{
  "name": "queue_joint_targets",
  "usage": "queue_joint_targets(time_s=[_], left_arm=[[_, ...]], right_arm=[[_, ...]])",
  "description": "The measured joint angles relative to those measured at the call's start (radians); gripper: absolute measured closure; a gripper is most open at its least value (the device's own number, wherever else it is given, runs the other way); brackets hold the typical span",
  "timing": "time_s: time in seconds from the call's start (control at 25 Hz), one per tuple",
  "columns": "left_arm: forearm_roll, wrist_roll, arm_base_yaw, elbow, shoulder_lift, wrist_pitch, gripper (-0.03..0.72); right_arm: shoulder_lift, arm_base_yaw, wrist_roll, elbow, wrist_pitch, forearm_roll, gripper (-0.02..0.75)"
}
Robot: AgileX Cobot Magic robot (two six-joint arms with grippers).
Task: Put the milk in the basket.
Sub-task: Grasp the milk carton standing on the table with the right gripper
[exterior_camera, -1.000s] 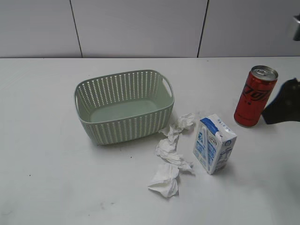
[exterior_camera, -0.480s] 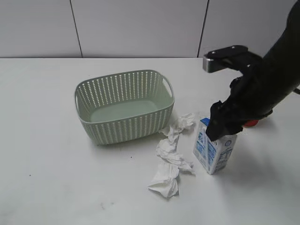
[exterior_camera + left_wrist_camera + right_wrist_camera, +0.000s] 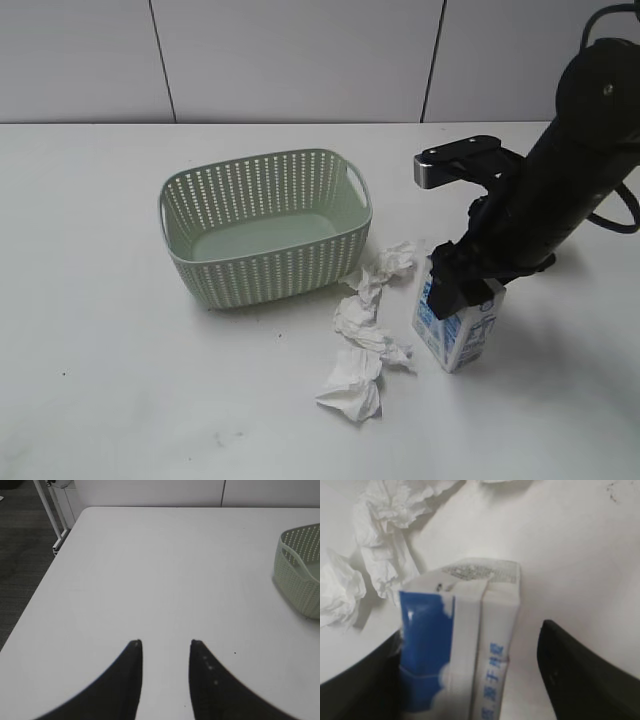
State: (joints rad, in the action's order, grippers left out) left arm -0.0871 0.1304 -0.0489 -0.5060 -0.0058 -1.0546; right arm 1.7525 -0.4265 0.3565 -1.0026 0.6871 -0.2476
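Note:
The milk [image 3: 465,338], a small white-and-blue carton, stands upright on the white table to the right of the basket [image 3: 268,272], a pale green slotted basket with nothing in it. My right gripper [image 3: 458,287] is lowered over the carton's top. In the right wrist view the carton [image 3: 431,630] sits between the open jaws of the right gripper [image 3: 470,630]; the left finger is at its blue side and the right finger stands apart. My left gripper [image 3: 165,641] is open and empty over bare table, with the basket [image 3: 300,575] at its far right.
Crumpled white tissues [image 3: 365,330] lie between the basket and the carton, and show in the right wrist view [image 3: 380,555]. The right arm hides the area behind the carton. The table's left edge [image 3: 45,580] drops to a dark floor.
My right arm has come in from the right and dropped over the carton, its jaws now straddling the carton's top and covering the red can. The carton and basket have not moved.

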Motion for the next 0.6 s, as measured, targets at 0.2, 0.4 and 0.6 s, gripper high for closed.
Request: queue_joint_targets(time_s=[0.2, 0.4, 0.6], left_arm=[[0.000, 0.000, 0.000, 0.000, 0.000, 0.000, 0.447], [0.000, 0.000, 0.000, 0.000, 0.000, 0.000, 0.447], [0.000, 0.000, 0.000, 0.000, 0.000, 0.000, 0.447]], right_arm=[[0.001, -0.001, 0.000, 0.000, -0.015, -0.005, 0.226], [0.001, -0.001, 0.000, -0.001, -0.014, -0.006, 0.413], [-0.004, -0.001, 0.000, -0.010, 0.037, -0.005, 0.413]])
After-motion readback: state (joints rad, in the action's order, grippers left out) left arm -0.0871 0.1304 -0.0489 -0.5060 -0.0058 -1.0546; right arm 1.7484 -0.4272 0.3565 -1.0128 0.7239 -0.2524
